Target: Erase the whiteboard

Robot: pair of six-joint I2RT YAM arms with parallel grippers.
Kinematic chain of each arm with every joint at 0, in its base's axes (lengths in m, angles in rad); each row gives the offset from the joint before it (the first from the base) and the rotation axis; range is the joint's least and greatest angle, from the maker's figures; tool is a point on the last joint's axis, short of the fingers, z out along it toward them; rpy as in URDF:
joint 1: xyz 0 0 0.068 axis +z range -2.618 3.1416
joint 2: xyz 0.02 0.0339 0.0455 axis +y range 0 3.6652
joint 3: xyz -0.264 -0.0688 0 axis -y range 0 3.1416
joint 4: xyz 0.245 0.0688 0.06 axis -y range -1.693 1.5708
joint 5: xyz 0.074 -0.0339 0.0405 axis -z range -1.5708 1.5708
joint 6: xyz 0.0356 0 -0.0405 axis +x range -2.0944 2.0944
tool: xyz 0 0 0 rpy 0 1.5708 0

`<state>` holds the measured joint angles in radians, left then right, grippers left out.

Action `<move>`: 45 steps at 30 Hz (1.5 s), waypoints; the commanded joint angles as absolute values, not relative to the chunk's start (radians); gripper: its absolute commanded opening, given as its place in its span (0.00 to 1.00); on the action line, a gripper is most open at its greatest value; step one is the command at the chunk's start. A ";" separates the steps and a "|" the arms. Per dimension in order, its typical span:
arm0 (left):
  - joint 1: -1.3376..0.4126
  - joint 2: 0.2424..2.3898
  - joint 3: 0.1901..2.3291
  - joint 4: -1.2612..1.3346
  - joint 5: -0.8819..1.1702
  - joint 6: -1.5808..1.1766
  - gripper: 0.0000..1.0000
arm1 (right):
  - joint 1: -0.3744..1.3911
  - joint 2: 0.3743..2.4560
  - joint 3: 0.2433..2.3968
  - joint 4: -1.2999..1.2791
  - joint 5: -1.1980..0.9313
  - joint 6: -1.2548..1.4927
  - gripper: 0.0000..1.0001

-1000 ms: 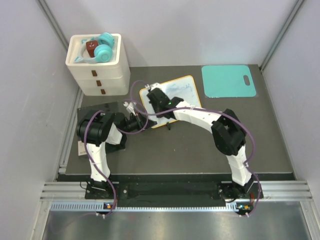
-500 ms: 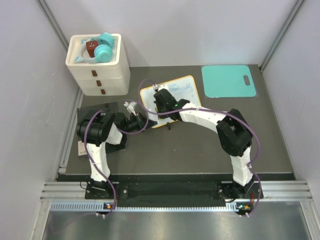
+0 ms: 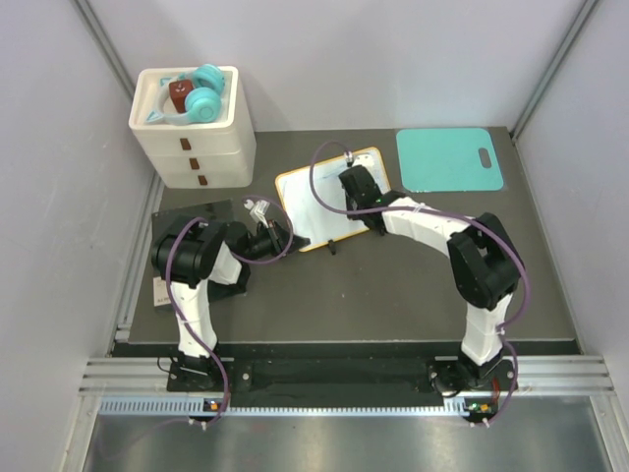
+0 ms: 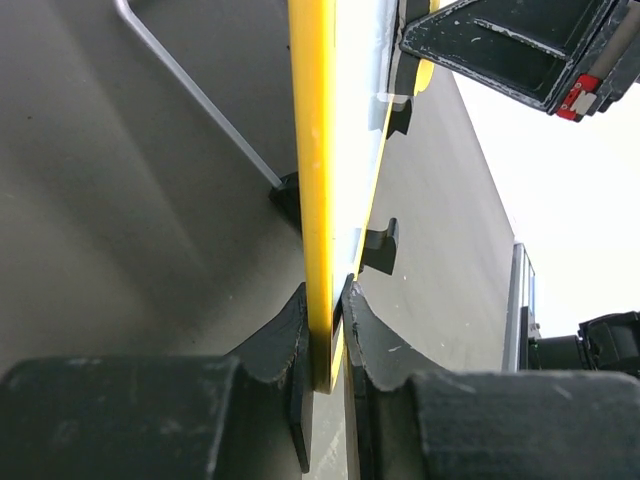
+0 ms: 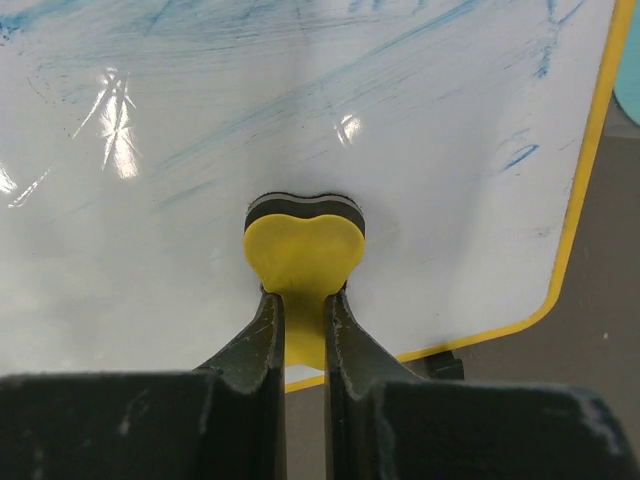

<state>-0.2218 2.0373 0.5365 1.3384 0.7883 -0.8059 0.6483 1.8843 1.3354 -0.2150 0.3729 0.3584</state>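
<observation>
Pressing yellow heart-shaped foam eraser (image 5: 305,250) onto blue-smeared orange-framed whiteboard (image 5: 300,120), my right gripper (image 5: 305,305) clenched it; left gripper (image 4: 326,315) pinched board edge.

Whiteboard (image 3: 307,208) mid table (image 3: 393,295); drawers (image 3: 194,147) behind-left, mat (image 3: 449,158) behind-right, pad (image 3: 187,210) left.

The top camera looks straight down from high up, with the arm bases at the bottom of the frame and the whole table (image 3: 393,295) in view. The left wrist camera sits very close, looking past the left gripper (image 4: 325,292) along the edge of the whiteboard (image 4: 318,150). The right wrist camera looks past the right gripper (image 5: 302,298) and eraser (image 5: 303,250) at the board's white face. All three views share one thing — the board.
</observation>
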 commanded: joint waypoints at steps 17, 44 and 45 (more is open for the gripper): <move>-0.225 2.031 0.531 1.433 0.801 -0.758 0.00 | 0.625 2.076 1.591 -0.264 0.396 0.339 0.00; -0.229 2.033 0.537 1.427 0.801 -0.756 0.00 | 0.419 2.141 1.847 -0.364 0.263 0.172 0.00; -0.229 2.033 0.537 1.424 0.801 -0.755 0.00 | 0.416 2.137 1.803 -0.359 0.223 0.176 0.00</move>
<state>-0.2218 2.0373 0.5415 1.3594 0.7784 -0.8120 0.4412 2.1197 1.8400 -0.3447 0.3256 0.1913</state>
